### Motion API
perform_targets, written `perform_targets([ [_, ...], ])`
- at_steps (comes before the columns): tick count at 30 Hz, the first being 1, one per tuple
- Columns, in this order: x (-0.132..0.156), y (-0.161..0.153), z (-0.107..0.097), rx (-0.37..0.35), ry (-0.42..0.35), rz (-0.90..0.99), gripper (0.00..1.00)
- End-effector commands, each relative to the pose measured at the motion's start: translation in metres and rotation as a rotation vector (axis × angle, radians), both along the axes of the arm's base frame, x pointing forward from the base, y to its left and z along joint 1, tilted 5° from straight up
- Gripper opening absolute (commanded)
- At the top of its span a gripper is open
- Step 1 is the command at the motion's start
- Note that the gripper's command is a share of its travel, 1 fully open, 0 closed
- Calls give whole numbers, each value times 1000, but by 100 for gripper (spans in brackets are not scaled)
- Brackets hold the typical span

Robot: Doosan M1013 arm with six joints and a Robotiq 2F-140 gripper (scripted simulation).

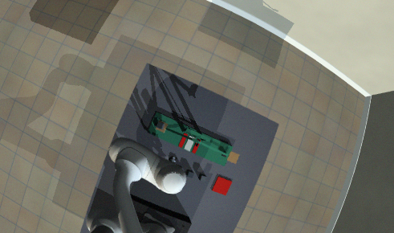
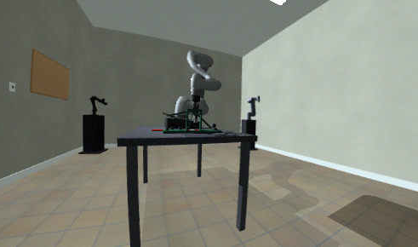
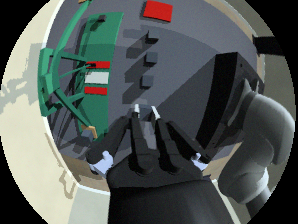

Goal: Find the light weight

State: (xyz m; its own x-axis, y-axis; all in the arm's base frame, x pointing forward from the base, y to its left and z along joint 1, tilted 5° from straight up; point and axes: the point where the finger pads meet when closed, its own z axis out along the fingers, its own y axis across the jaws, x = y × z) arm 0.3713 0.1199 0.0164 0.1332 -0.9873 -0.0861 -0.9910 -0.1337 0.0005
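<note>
My gripper [image 3: 144,110] [image 2: 195,121] is shut on a dark grey weight [image 3: 145,114], low over the table beside the balance. Three similar weights [image 3: 147,81] [image 3: 151,59] [image 3: 152,38] stand in a row beyond it; the arm partly hides this row in the top view. The green rocker balance [image 1: 212,151] [image 3: 102,40] carries another weight [image 3: 87,136] [image 1: 160,125] in its near pan, which hangs low. Its other pan [image 1: 233,157] is raised and looks empty. The pointer tip appears over the farther red field [image 3: 102,65]. The red dish [image 1: 221,185] [image 3: 158,11] lies flat with nothing on it.
The balance's green arms and uprights rise on the left in the wrist view. A black block-like base [image 3: 220,95] stands on the right there, beside the grey robot arm [image 1: 140,165]. The table edge [image 2: 181,140] runs beyond the balance.
</note>
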Motion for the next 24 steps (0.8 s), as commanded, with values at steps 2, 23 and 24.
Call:
perform_targets([
  [2, 3, -25, 10, -1, 0, -3, 24],
  [23, 28, -213, 87, -1, 0, -3, 24],
  [24, 28, -213, 87, -1, 0, -3, 24],
])
